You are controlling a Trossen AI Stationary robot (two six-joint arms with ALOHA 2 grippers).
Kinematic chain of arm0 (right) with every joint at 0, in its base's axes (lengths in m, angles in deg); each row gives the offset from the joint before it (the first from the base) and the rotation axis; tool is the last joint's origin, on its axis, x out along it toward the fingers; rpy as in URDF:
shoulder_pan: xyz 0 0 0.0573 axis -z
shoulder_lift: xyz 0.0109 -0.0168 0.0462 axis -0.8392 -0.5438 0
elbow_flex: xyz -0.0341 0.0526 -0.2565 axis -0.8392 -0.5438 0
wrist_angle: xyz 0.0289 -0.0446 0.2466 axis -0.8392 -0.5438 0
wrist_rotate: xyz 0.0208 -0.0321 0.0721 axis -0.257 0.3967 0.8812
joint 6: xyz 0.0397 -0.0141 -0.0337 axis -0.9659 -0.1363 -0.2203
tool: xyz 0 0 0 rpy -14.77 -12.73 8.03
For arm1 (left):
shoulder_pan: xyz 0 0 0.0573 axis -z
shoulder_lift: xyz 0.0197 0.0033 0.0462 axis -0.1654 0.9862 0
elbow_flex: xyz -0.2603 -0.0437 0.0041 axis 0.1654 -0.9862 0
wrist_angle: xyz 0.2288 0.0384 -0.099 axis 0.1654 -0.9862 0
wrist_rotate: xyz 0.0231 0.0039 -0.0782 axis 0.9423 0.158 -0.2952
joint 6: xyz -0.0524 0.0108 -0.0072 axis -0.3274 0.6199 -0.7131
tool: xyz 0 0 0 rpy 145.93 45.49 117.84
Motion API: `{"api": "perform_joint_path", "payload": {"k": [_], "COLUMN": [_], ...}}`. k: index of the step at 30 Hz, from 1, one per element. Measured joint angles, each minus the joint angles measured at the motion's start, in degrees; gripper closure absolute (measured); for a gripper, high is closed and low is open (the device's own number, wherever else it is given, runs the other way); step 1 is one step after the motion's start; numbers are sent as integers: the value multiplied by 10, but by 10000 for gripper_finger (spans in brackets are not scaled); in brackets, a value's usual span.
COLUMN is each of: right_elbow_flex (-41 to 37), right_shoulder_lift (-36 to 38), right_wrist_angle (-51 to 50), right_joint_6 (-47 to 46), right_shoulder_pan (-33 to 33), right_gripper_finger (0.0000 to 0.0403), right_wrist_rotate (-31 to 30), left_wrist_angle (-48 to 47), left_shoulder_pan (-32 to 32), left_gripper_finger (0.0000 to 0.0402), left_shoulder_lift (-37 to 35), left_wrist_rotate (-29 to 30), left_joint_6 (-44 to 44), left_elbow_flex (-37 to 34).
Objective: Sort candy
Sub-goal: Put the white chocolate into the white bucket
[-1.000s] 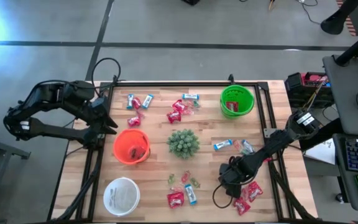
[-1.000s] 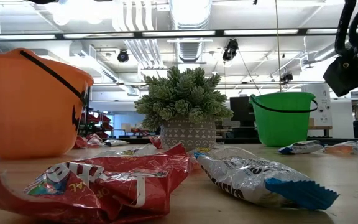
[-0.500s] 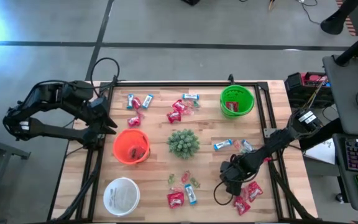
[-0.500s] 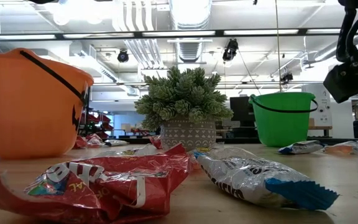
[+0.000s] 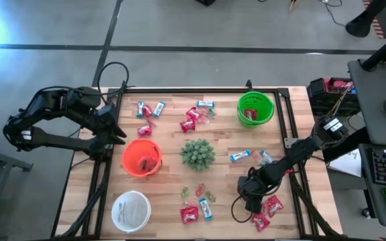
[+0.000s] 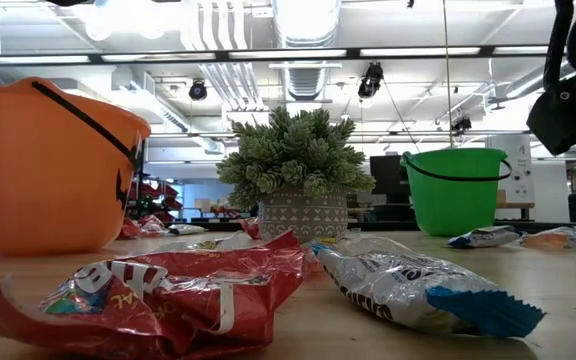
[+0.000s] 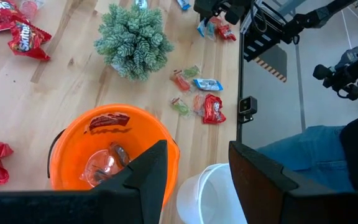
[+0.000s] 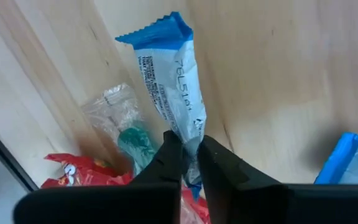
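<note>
1. Left arm: the left gripper (image 5: 116, 127) hangs at the far-left side of the table (image 5: 169, 157), just beside the orange bowl (image 5: 141, 158). Its fingers (image 7: 148, 177) stand apart with nothing between them. This arm waits.

2. Orange bowl: it already contains at least one red packet (image 7: 109, 121) and some clear-wrapped pieces. Judged partly filled.

3. White bowl (image 5: 131, 210): it stands at the near-left corner. No candy shows inside it.

4. Unsorted candy, left and centre: red packets and blue-and-white bars (image 5: 150, 110) lie on the far side of the orange bowl. A second cluster (image 5: 196, 115) lies far of the spiky plant (image 5: 197, 153). Small green and pink pieces (image 5: 200, 193), a red packet (image 5: 189, 214) and a bar (image 5: 205, 209) lie near of the plant.

5. Green bowl (image 5: 255, 109): it stands far right and holds a red packet. Judged partly filled.

6. Right arm: the right gripper (image 5: 248, 199) is low at the near-right of the table. In the right wrist view its fingers (image 8: 173, 158) are clenched on a blue-and-white bar (image 8: 173, 93) that lies over the wood, next to a clear-wrapped green sweet (image 8: 129, 134).

7. Unsorted candy, right: a bar and a pale piece (image 5: 250, 156) lie right of the plant; red packets (image 5: 268, 209) lie just beside the right gripper.

8. Status: sorting is at an early stage. Most candy remains on the table.
</note>
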Motion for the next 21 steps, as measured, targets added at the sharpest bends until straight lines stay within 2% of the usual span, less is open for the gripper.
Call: {"api": "perform_joint_path", "payload": {"k": [15, 21], "right_elbow_flex": [1, 65], "right_shoulder_lift": [34, 49], "right_wrist_angle": [-22, -38], "right_joint_6": [-15, -7], "right_shoulder_pan": [2, 19], "right_gripper_finger": [390, 390], "right_wrist_rotate": [-22, -61], "left_wrist_angle": [0, 0], "left_shoulder_pan": [0, 0], "left_gripper_finger": [248, 248], "left_shoulder_lift": [1, 12], "left_wrist_rotate": [-1, 19], "left_joint_6": [-5, -15], "left_elbow_flex": [0, -1]}}
